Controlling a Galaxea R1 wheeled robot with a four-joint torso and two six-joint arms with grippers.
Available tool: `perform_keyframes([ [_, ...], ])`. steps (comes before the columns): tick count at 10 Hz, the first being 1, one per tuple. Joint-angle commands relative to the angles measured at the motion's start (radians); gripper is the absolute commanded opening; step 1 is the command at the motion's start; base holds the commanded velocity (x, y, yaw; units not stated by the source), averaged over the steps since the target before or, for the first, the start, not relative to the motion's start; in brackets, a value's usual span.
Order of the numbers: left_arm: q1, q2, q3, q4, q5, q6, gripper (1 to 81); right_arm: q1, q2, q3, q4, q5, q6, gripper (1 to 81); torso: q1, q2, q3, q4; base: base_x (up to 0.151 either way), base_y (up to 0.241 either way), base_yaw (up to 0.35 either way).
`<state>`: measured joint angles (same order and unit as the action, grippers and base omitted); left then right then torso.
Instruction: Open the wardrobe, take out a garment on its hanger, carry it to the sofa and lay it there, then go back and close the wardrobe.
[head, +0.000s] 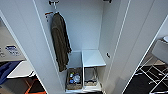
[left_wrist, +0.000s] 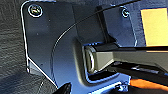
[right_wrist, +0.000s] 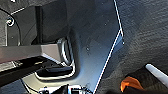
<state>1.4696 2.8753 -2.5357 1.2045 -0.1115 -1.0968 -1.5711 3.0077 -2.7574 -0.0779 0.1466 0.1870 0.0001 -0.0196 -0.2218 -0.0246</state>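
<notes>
Head view — wardrobe (head: 92, 32) open, olive jacket (head: 60, 42) inside — claw states indiscernible.

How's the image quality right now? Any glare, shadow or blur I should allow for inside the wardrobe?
Head view: soft overall, wide-angle bends the wardrobe doors outward; white interior evenly lit, no harsh glare; dark olive jacket reads almost as a silhouette; lower baskets dim and blurry. Left wrist view: bright yellow patch overexposed. Right wrist view: dim, grainy floor.
</notes>
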Motion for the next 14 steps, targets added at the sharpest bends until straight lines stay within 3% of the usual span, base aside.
perform_keyframes([
  [1,-0.021,-0.010,0.003,-0.005,0.033,0.002,81.1,0.012,0.001,0.000,-0.002,-0.061,-0.003,81.1,0.000,0.000,0.000,0.000,0.000,0.000,0.000],
  [5,-0.021,-0.010,0.003,-0.008,0.033,0.000,81.1,0.007,0.015,-0.002,-0.002,-0.061,-0.001,81.1,0.000,0.000,0.000,0.000,0.000,0.000,0.000],
  [10,-0.021,-0.010,0.003,-0.008,0.033,-0.002,81.1,0.001,0.035,-0.010,-0.002,-0.062,-0.001,81.1,0.000,0.000,0.000,0.000,0.082,0.000,0.000],
  [14,-0.021,-0.008,0.003,-0.008,0.033,-0.002,81.1,0.002,0.035,-0.010,-0.002,-0.061,-0.001,81.1,0.001,0.000,0.097,0.000,0.060,0.000,0.000],
])
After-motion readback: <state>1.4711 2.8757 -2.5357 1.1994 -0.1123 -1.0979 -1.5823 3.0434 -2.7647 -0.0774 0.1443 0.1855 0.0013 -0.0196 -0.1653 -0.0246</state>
